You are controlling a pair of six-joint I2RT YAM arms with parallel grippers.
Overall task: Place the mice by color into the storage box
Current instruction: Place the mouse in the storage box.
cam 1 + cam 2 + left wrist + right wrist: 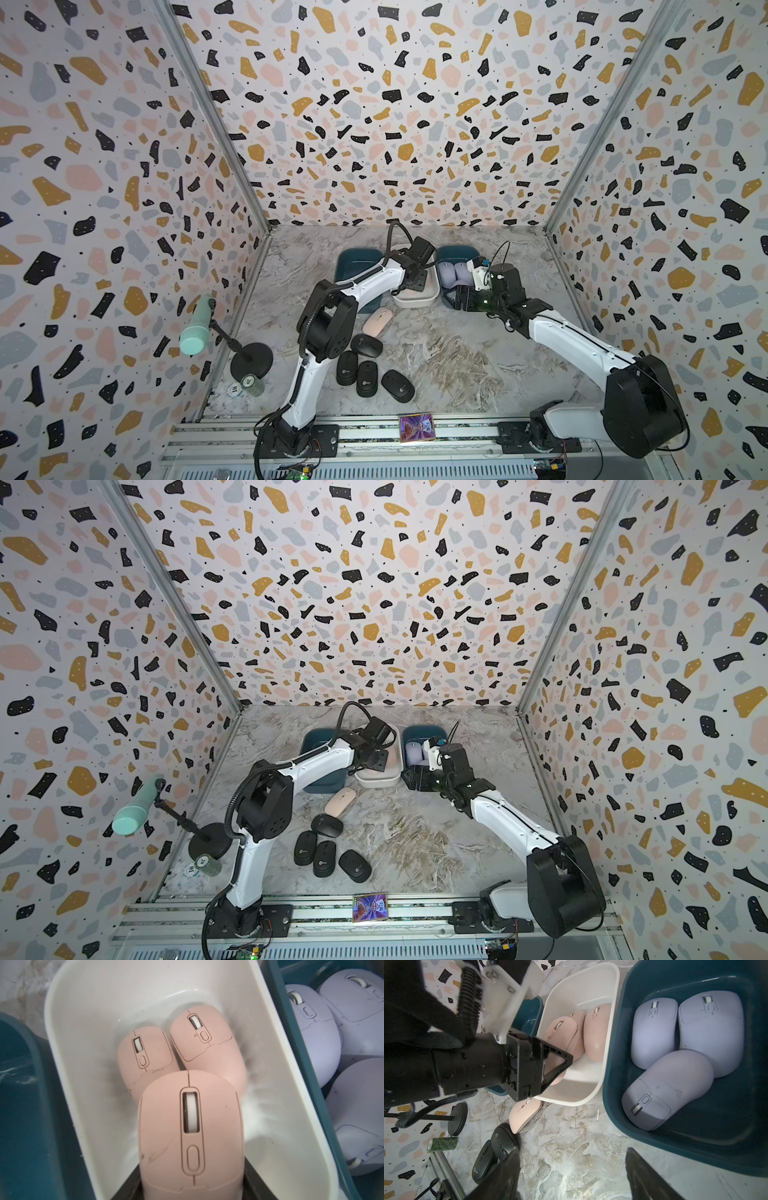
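Left wrist: pink mouse (191,1132) smooth, scuffed, white wheel.

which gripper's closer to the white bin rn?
Left: left gripper is over the white bin, shut on a pink mouse; right gripper is open outside it, by the teal bin of lilac mice.
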